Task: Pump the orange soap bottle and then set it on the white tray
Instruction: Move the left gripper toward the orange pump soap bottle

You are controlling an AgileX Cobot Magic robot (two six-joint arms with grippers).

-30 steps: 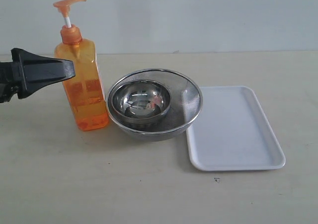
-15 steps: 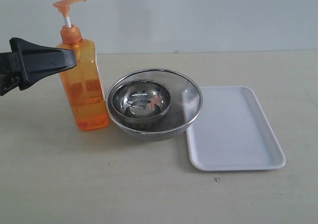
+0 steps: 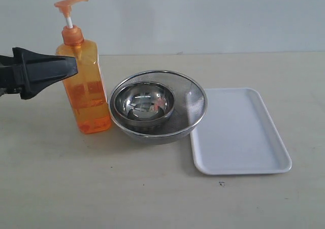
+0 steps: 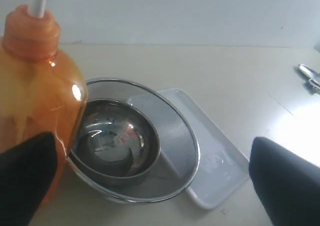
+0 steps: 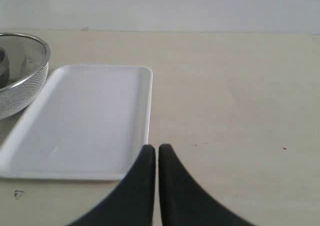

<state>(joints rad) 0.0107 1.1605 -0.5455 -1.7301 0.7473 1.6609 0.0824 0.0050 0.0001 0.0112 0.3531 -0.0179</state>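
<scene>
We show the left gripper (image 4: 152, 141) agape at nine o'clock of the tall translucent orange plastic pump bottle (image 3: 86, 92); right gripper (image 5: 151, 148) closed.

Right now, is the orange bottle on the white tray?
No, the orange soap bottle stands on the table, left of the steel bowls.

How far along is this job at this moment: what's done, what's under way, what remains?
Done: nothing that shows. The orange soap bottle stands on the table beside the steel bowls, pump head raised. In hand: the left gripper, jaws wide open, is at the bottle's upper body without clamping it. The right gripper is shut by the white tray. Left: pumping, then setting the bottle on the bare tray.
</scene>
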